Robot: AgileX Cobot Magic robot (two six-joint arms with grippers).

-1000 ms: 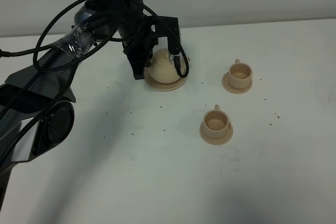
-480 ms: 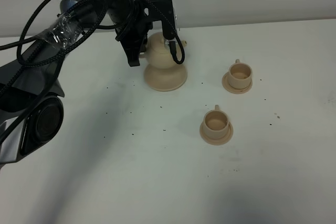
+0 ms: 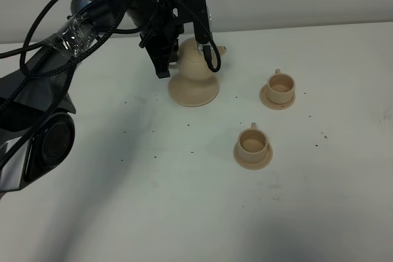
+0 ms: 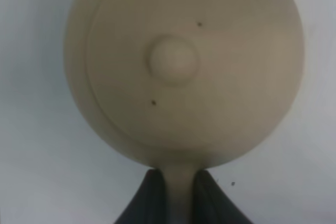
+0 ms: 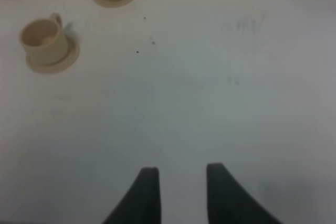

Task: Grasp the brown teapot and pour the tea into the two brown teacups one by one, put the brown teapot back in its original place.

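Left gripper (image 4: 179, 203) clenching squat pale-tan ceramic teapot (image 3: 194, 67) by its loop handle (image 4: 179, 174) — over the round tan saucer (image 3: 193, 99) (lid on), right gripper (image 5: 180, 187) hanging released.

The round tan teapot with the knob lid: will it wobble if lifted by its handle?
Probably a little. The left gripper pinches only the thin handle of the squat tan ceramic teapot, so its wide body hangs to one side and may swing. It looks hard and smooth, so it could slip, and likely chip if dropped.

Tan teapot (image 3: 195, 72), tan teacups (image 3: 281, 85) (image 3: 252, 143), white table (image 3: 184, 213), black fingers (image 4: 148, 199)
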